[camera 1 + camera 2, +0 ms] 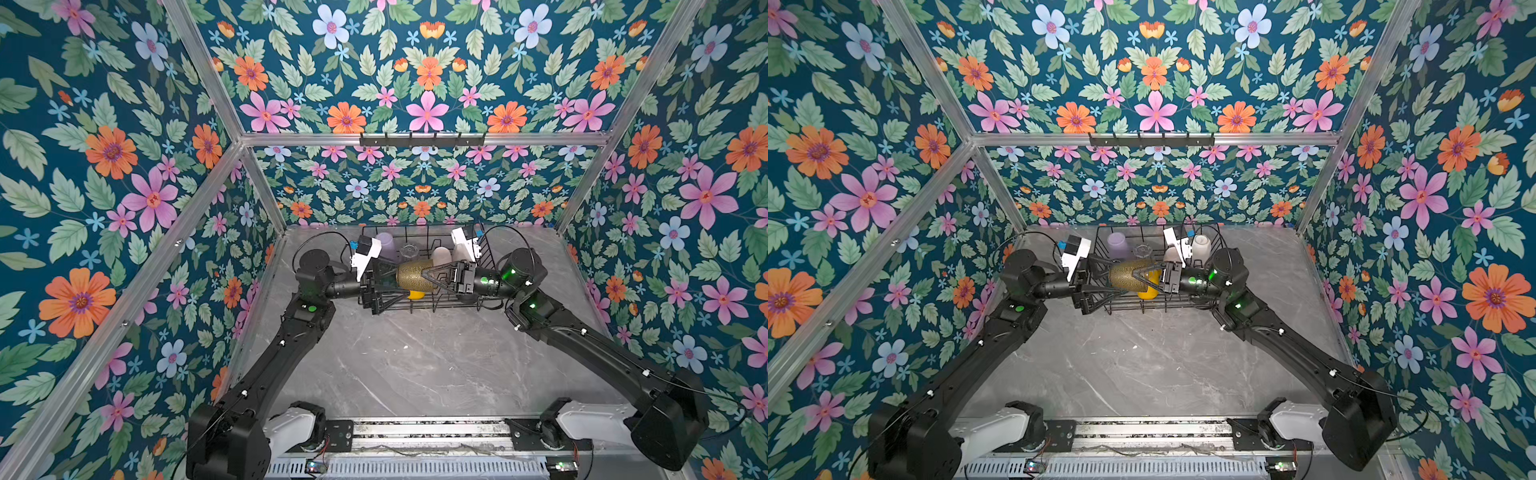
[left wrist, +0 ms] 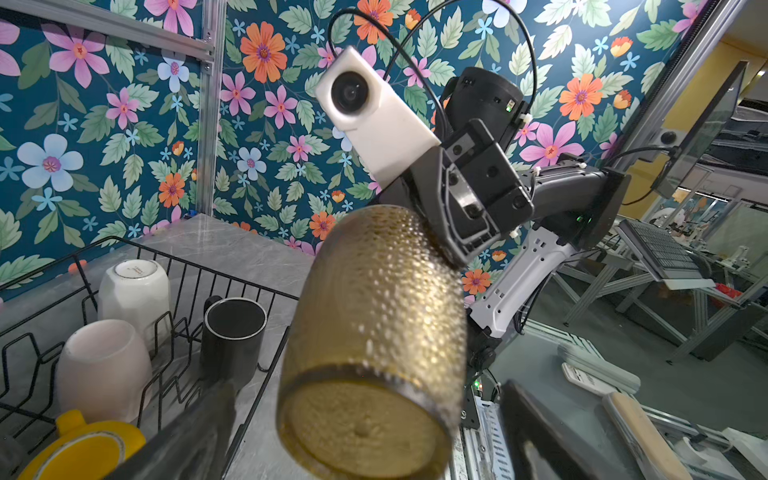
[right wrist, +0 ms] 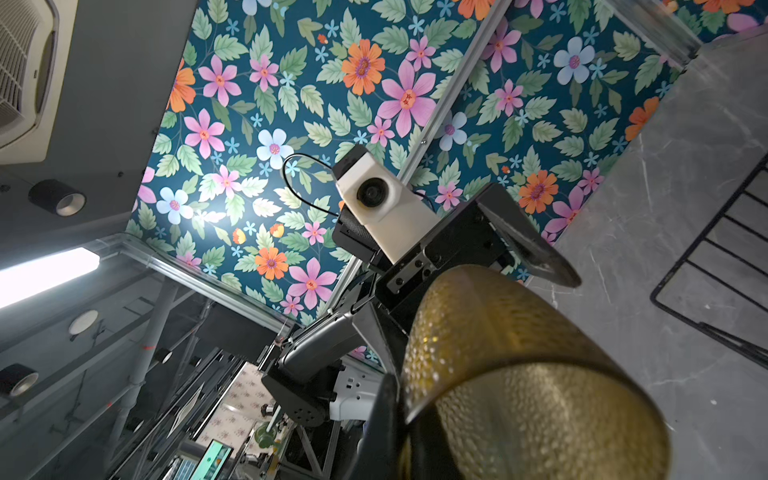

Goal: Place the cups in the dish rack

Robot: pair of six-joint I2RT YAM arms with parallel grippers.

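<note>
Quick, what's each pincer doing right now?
Left pincer: open, standing either side of the amber glass at its base end, not squeezing it.
Right pincer: shut on the amber glass's rim, holding it sideways.

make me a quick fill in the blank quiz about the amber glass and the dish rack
1. The right claw holds the amber glass by its ___.
2. The left claw stands ___, one jaw on either side of the glass's base.
3. In the dish rack, the white mug stands ___ down.
Missing words: rim; open; upside
</note>
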